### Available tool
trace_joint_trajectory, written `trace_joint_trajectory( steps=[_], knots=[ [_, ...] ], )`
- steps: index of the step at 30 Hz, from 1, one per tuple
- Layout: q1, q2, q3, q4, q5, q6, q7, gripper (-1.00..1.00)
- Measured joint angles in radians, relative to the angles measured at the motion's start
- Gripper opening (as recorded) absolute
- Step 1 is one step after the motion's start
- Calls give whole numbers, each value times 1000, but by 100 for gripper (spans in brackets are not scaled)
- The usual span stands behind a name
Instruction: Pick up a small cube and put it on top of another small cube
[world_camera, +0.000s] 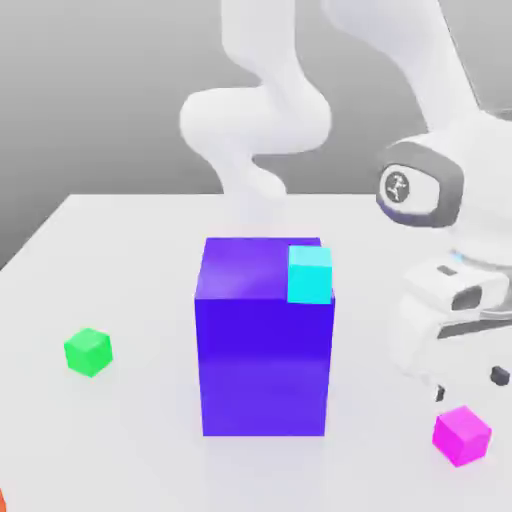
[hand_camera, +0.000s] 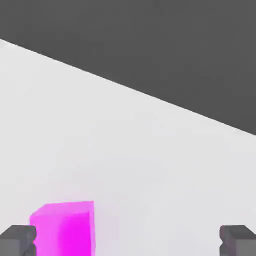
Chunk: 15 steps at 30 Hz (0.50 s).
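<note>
The hand (world_camera: 469, 384) is open above the pink cube (world_camera: 461, 436); descending off-centre, one finger could strike the cube's top.

The exterior view is bright, the light so strong that the pale worktop (world_camera: 150, 440) and white arm (world_camera: 255, 120) wash out and nearly merge. The blue-purple block (world_camera: 264, 365) has a darker top than front, with a faint reflection below it. Shadows are barely visible. In the hand view, the magenta cube (hand_camera: 67, 230) has softly smeared shading.
</note>
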Motion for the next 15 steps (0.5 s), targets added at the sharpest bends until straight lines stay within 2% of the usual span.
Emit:
trace_joint_trajectory(
  steps=[5, 6, 12, 15],
  knots=[
    [101, 181, -108, 34, -109, 126, 87, 0],
    [115, 201, -125, 39, -124, 141, 98, -100],
    [122, 212, -133, 41, -132, 150, 105, -100],
    [79, 142, -79, 24, -78, 99, 65, -100]
  ],
)
